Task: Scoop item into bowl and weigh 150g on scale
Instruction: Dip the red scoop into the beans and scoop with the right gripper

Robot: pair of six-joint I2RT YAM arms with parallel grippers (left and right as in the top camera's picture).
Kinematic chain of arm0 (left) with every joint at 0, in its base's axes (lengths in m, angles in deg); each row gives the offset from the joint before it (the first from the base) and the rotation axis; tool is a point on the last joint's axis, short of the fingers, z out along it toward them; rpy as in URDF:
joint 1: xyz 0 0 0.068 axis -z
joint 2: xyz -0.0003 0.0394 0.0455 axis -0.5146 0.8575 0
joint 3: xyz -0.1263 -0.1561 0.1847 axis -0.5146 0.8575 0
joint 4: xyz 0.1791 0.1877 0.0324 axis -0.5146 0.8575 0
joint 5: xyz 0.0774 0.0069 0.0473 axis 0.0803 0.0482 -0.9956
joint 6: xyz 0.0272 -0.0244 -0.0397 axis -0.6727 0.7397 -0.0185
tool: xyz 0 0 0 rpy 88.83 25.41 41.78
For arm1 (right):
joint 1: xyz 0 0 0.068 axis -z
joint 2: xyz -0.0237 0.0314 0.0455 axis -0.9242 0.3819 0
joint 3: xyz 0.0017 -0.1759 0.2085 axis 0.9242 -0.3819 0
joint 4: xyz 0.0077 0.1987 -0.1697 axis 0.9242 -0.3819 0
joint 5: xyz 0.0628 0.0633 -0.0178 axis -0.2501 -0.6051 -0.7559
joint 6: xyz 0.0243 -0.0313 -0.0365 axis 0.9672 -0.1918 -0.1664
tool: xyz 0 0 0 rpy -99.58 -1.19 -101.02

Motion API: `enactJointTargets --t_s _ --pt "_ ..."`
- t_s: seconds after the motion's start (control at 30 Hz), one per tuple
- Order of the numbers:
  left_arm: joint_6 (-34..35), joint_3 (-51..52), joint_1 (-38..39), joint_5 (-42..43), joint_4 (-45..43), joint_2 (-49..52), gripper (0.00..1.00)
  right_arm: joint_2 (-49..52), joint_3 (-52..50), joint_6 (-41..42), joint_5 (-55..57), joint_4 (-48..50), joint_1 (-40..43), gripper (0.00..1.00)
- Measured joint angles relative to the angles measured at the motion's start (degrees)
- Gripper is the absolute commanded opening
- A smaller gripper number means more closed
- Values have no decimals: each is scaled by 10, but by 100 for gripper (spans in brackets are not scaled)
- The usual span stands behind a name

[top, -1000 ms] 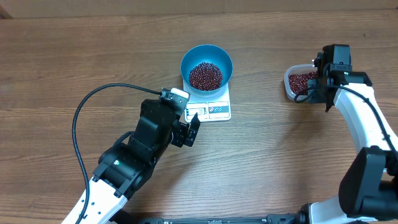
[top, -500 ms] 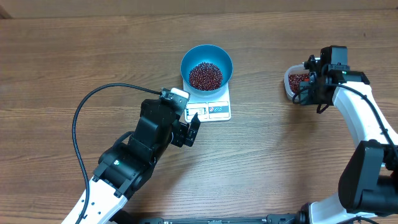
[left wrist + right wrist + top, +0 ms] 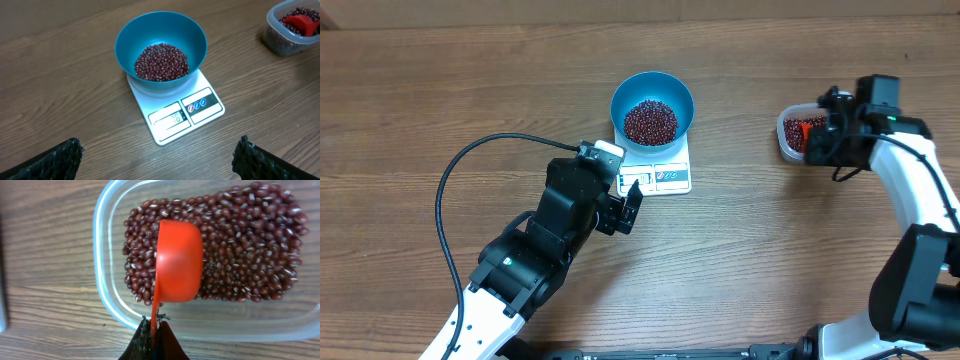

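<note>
The blue bowl [image 3: 652, 85] stands on the white scale [image 3: 665, 177] and holds a heap of dark red beans [image 3: 650, 122]. In the left wrist view the bowl [image 3: 150, 30], its beans [image 3: 161, 61] and the scale [image 3: 175, 117] lie ahead of my left gripper [image 3: 159, 150], which is open and empty. From overhead the left gripper [image 3: 618, 215] sits just left of the scale's front edge. My right gripper [image 3: 154, 330] is shut on the handle of an orange scoop [image 3: 179, 260]. The scoop's cup lies over the beans [image 3: 240, 245] in a clear tub [image 3: 107, 280].
The clear tub [image 3: 785, 140] sits at the right side of the wooden table, with the right gripper [image 3: 817, 140] over its near-right edge. A black cable [image 3: 445, 190] loops from the left arm over the table's left half.
The right wrist has shifted right and turned, and the orange scoop now shows over the beans in the tub. The left arm, bowl and scale have not moved.
</note>
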Motion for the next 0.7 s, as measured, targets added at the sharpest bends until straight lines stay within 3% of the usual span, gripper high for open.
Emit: enactJointTargets --t_s 0.27,0.7 --pt "0 0 0 0 -10 0 100 21 0 0 -109 -8 72 4" --pt "0 0 0 0 -19 0 100 52 0 14 -198 -8 79 4"
